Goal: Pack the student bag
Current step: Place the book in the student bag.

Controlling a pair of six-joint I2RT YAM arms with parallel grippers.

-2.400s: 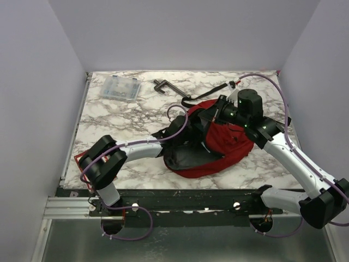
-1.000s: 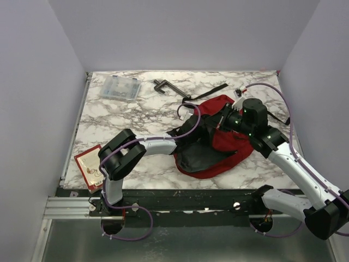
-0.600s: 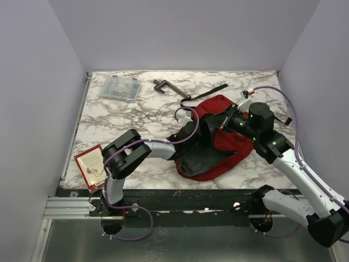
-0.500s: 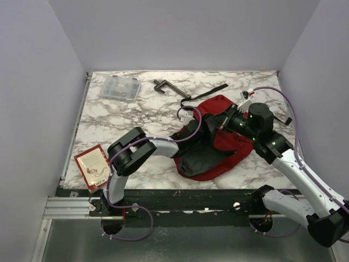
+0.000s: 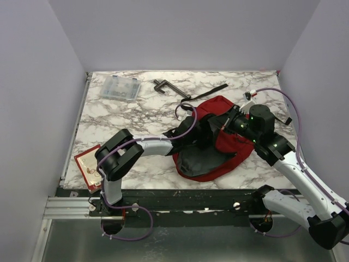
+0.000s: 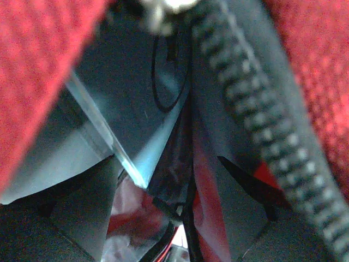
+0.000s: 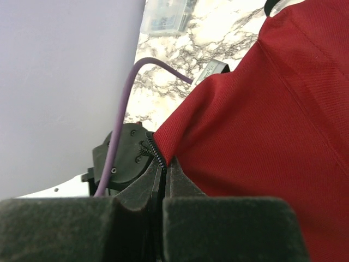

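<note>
Right gripper (image 7: 162,186) is pinched tight on the zipper edge of the red backpack (image 5: 233,146). Left gripper (image 5: 199,134) is buried in the bag's mouth, and it's open. The backpack lies mid-right on the desk (image 5: 142,117), long axis diagonal, opening facing near-left. Inside is dark lining and something clear I can't identify. Far-left of it sits a clear plastic box (image 5: 121,87), contents unclear.

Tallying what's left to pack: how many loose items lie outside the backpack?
3: clear box far left, black tool beside it, red packet near left. Others possibly hidden.
</note>
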